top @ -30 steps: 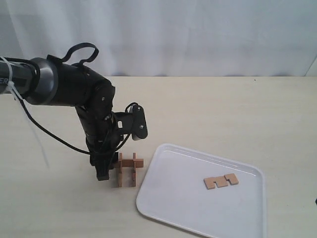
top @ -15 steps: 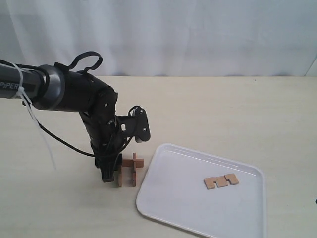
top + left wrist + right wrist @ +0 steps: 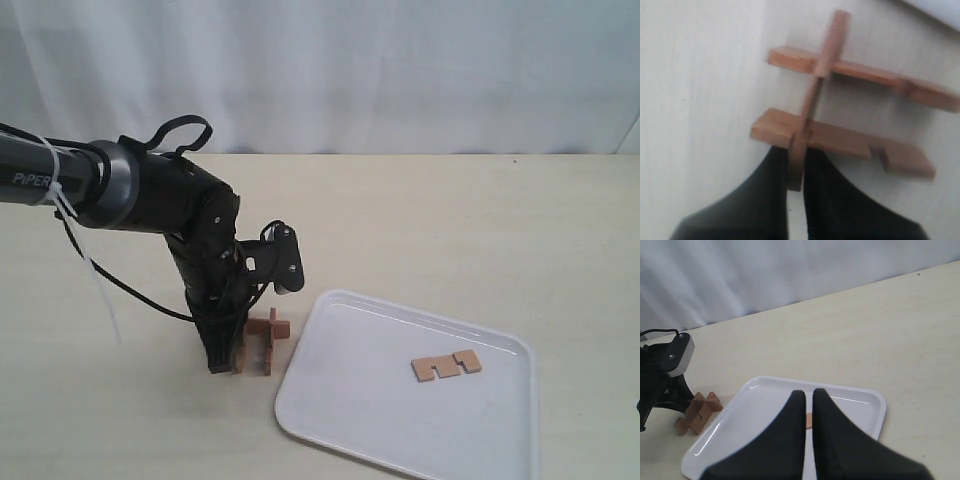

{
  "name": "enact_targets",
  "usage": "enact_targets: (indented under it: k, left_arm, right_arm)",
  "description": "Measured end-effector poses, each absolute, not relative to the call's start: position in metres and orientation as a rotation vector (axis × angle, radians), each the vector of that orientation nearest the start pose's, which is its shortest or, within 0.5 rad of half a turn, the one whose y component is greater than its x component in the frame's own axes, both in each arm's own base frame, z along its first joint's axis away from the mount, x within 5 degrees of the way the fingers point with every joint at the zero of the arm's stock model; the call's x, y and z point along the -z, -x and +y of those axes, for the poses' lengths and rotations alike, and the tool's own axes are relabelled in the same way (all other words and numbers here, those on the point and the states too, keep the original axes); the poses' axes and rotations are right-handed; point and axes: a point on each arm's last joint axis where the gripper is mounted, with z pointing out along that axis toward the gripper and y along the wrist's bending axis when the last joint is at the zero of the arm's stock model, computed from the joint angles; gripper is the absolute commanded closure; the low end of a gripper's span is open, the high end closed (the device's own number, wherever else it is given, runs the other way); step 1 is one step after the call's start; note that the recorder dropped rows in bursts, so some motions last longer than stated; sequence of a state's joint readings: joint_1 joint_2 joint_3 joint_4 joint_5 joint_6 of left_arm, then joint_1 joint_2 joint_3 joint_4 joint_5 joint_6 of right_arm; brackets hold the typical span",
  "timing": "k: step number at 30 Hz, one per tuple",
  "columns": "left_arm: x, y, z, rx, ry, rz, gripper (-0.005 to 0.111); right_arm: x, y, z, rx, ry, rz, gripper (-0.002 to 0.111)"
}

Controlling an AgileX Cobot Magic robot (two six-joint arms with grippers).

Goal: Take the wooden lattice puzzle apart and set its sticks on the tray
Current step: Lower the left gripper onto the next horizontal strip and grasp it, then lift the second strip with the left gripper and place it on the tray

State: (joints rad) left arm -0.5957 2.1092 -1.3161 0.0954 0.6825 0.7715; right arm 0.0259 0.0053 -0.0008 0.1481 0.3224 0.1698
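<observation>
Wooden lattice puzzle (image 3: 840, 141) has one flat light-brown stick (image 3: 832, 37) pinched by the left end effector (image 3: 796, 171); right end effector (image 3: 809, 395) closed.

Soft, even light is filling every view; the pale counter (image 3: 450, 220) is reading bright, nearly washed out. Only a faint, diffuse shadow is showing under the left arm. The tray (image 3: 747, 415) is catching mild glare along its rim. In the left wrist view the wooden lattice puzzle (image 3: 840, 140) is blurring at its edges. The left pincer (image 3: 796, 160) is smearing into dark, unfocused shapes. The right pincer (image 3: 808, 395) is looking equally soft.
</observation>
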Motion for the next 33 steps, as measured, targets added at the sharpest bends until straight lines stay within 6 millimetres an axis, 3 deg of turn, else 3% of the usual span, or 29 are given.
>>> enact_targets:
  k: [33]
  left_arm:
    - [-0.1121,-0.3304,-0.2184,-0.102,-1.971,2.259,0.107]
  right_arm:
    - [-0.1843,-0.0541,0.0057,-0.281,-0.224,1.802,0.104]
